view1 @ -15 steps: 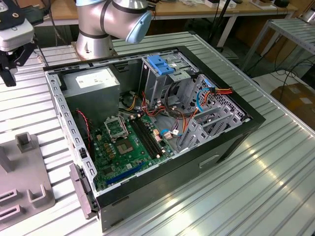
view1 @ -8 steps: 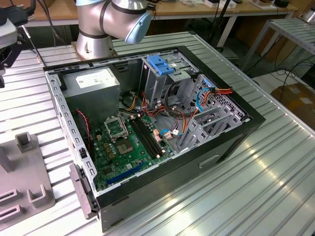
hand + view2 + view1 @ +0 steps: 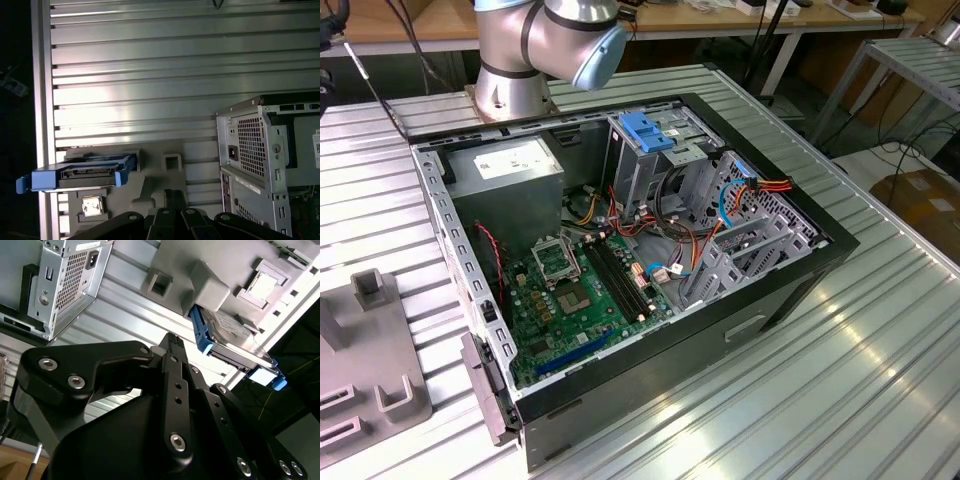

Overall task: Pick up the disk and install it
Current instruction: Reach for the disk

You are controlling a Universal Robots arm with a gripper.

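Hovering near the grey fixture [image 3: 190,260], my gripper [image 3: 171,340] carries nothing. In both wrist views the two fingers are pressed together tip to tip, with no gap and no object between them. The disk [image 3: 85,172] sits on that fixture, its grey-metal body framed by the light-blue carrier rail. It is near my fingertips but apart from them; I touch neither the disk nor the fixture. The fixture lies on the ribbed aluminium table [image 3: 150,75], close to the table's edge and beside the rear of the open computer case [image 3: 260,150]. In the exterior view my arm [image 3: 550,40] stands on the table just behind the case, and from the shoulder joint it rises out of the top of the picture.
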